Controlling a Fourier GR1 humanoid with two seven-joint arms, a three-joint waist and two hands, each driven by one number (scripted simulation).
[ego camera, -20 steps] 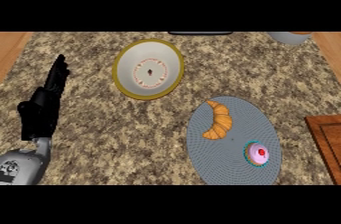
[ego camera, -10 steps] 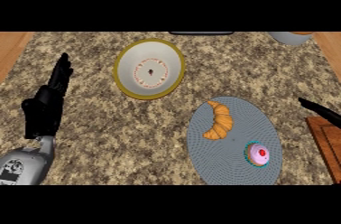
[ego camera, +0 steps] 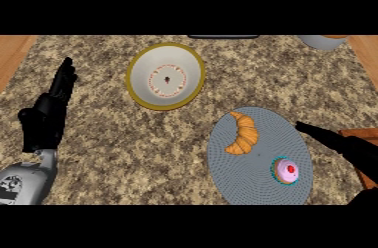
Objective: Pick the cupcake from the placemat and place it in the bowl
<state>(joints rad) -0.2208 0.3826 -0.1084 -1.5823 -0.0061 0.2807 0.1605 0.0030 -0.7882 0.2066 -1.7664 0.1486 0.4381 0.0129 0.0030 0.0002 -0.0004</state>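
On the grey placemat (ego camera: 255, 159), at the counter's lower right, the cupcake (ego camera: 286, 171) is seen sitting upright near the mat's right rim, pink frosting w/ a red dot on top, teal wrapper. It is not touched by anything. A croissant (ego camera: 244, 133) is laid on the same mat, up and to the left of the cupcake, apart from it.

The right hand (ego camera: 341, 144) is seen at the right edge, fingers held straight and pointing up-left, tip just over the mat's right rim; nothing is held. It is placed above and to the right of the cupcake, near but not in contact. A brown wooden block (ego camera: 364, 159) is partly hidden beneath this hand at the counter's right edge.

The bowl (ego camera: 166, 76) is set in the upper middle, yellow rim, white inside w/ a ring of red dots, well apart from the mat. Between mat and bowl only bare speckled counter (ego camera: 148, 142) is seen; the croissant is lying roughly on the line from cupcake to bowl.

The left hand (ego camera: 50, 109) is kept at the left edge, fingers straight and pointing up, open, holding nothing. A pale vessel (ego camera: 321, 41) is cut off at the top right; a dark item (ego camera: 221, 36) is cut off at top centre, cannot be identified.
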